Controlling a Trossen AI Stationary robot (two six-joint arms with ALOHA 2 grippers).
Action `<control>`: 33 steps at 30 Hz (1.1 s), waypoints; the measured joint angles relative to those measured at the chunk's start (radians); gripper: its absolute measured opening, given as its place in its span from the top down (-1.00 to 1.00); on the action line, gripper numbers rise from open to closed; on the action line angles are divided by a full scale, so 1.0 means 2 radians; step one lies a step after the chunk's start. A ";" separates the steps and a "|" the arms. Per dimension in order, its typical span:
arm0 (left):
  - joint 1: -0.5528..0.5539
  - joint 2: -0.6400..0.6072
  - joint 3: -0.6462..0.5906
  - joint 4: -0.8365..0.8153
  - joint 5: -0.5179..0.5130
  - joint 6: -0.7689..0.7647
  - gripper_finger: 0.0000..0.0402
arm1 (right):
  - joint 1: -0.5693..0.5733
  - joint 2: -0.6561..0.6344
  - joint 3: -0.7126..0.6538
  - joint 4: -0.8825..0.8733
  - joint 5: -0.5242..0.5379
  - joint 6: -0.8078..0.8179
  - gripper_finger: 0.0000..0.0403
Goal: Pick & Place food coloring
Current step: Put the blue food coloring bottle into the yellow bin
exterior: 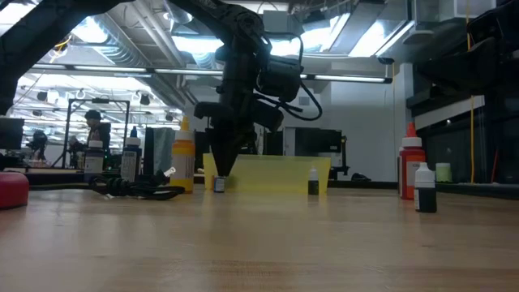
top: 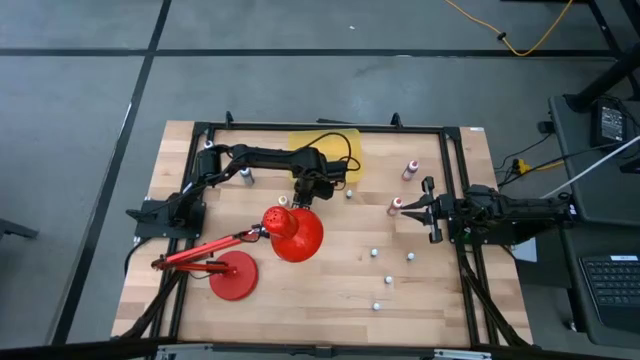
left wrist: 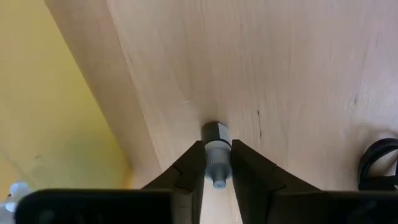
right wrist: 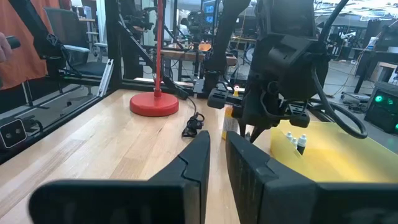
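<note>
My left gripper [top: 305, 197] points down just in front of the translucent yellow bin [top: 330, 145] and is shut on one tiny food coloring bottle [left wrist: 215, 132] with a dark body and a pale cap. The low view shows the same bottle [exterior: 219, 185] under the fingers, beside the bin [exterior: 272, 174]. Other bottles stand scattered on the right half of the table, among them a red one [top: 410, 170] and small ones [top: 373, 252] [top: 388, 281]. My right gripper [right wrist: 217, 146] waits slightly open at the right edge, with a red bottle [top: 395, 205] by its fingertips. My left gripper pinches the bottle's pale cap [left wrist: 216, 163] between its two fingers [left wrist: 193, 163], coming from above and pointing down. The bottle is upright with its dark body below the fingertips. In the low view its base is at table level; whether it rests there I cannot tell.
A red desk lamp lies across the table's left half, its shade [top: 293, 233] just nearer than my left gripper and its round base [top: 232, 275] nearer still. A black cable [left wrist: 379, 163] lies close by. Taller bottles [exterior: 411, 166] [exterior: 425, 188] stand to the right. Bare wood spans the near side.
</note>
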 joint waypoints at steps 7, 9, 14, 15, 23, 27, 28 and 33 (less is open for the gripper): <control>0.000 0.000 0.000 -0.002 0.000 -0.006 0.71 | 0.000 0.000 0.000 0.000 0.000 0.000 0.72; 0.000 0.000 0.000 -0.002 0.000 -0.006 0.69 | 0.000 0.000 0.000 0.000 0.000 0.000 0.72; 0.000 0.000 0.000 -0.002 0.000 -0.006 0.70 | 0.000 0.000 0.000 0.000 0.000 0.000 0.72; 0.000 0.000 0.000 -0.002 -0.001 -0.006 0.71 | 0.000 0.000 0.000 0.000 0.000 0.000 0.72; 0.003 -0.003 0.022 -0.009 -0.007 -0.014 0.71 | 0.000 0.000 0.000 0.000 0.000 0.000 0.72; 0.007 -0.003 0.046 -0.030 0.000 -0.023 0.71 | 0.000 0.000 0.000 0.000 0.000 0.000 0.72; 0.007 -0.004 0.052 -0.033 0.000 -0.023 0.71 | 0.000 0.000 0.000 0.000 0.000 0.000 0.72; 0.011 -0.004 0.086 -0.053 0.008 -0.023 0.71 | 0.000 0.000 0.000 0.000 0.000 0.000 0.72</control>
